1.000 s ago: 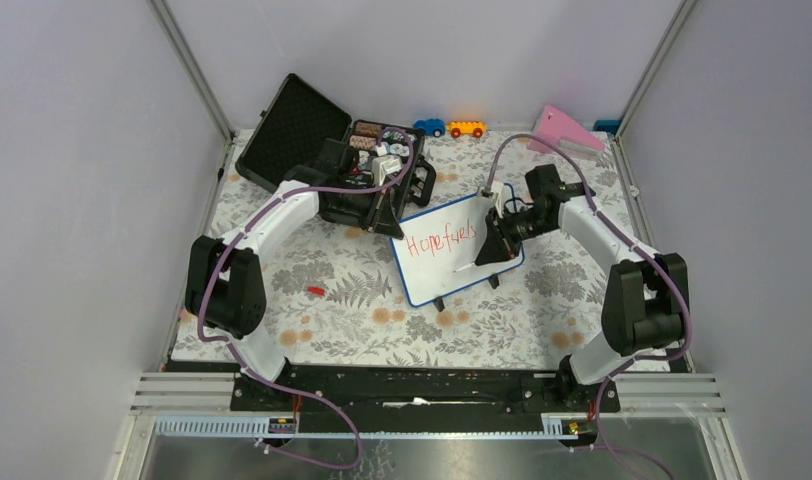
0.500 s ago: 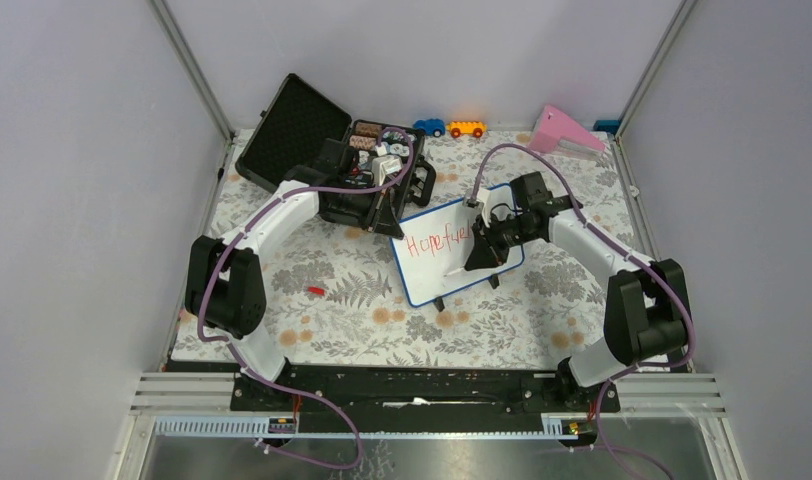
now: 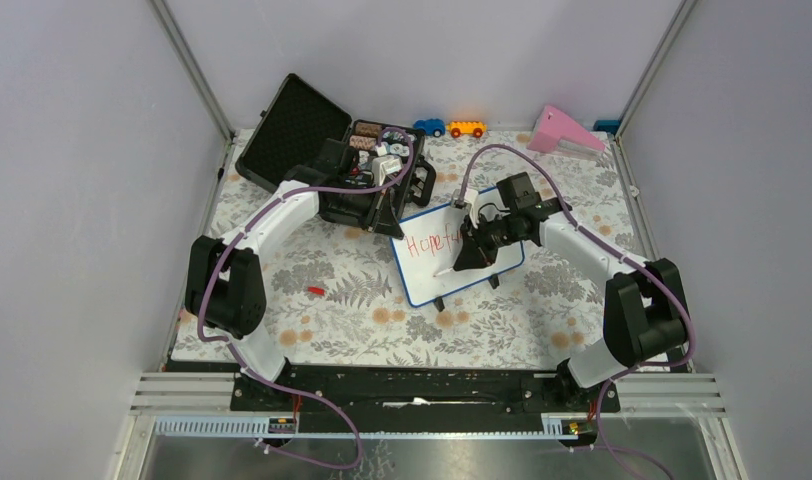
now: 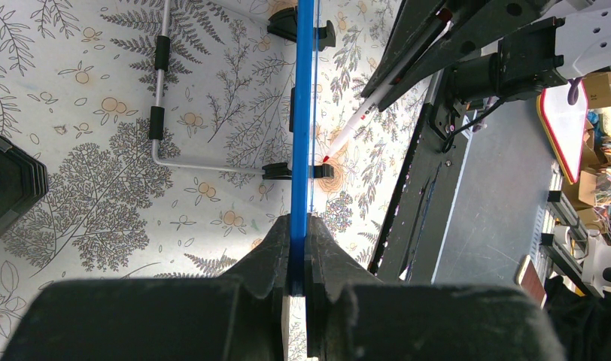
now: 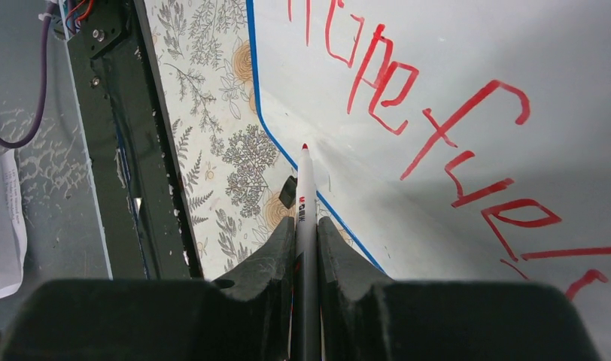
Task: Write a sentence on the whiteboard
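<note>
The whiteboard (image 3: pixel 429 272), white with a thin blue frame, stands tilted mid-table on black feet (image 4: pixel 291 171). My left gripper (image 3: pixel 390 222) is shut on its upper left edge; the left wrist view shows the blue frame (image 4: pixel 302 113) edge-on between the jaws of the left gripper (image 4: pixel 299 248). My right gripper (image 3: pixel 469 250) is shut on a white marker (image 5: pixel 305 188) with a red tip, held close over the board's lower left part (image 5: pixel 438 60). The sentence (image 5: pixel 438 128) shows in red as "Hope fuels" in one line; the arm hides part of it from above.
An open black case (image 3: pixel 327 150) with small items stands behind the left gripper. A blue toy car (image 3: pixel 430 127), an orange one (image 3: pixel 466 128) and a pink object (image 3: pixel 562 128) lie at the back edge. A small red cap (image 3: pixel 315 290) lies on the floral mat.
My right gripper has moved left across the board with the marker, from the right end of the writing toward the lower left. It now covers more letters. The left arm and board stay still.
</note>
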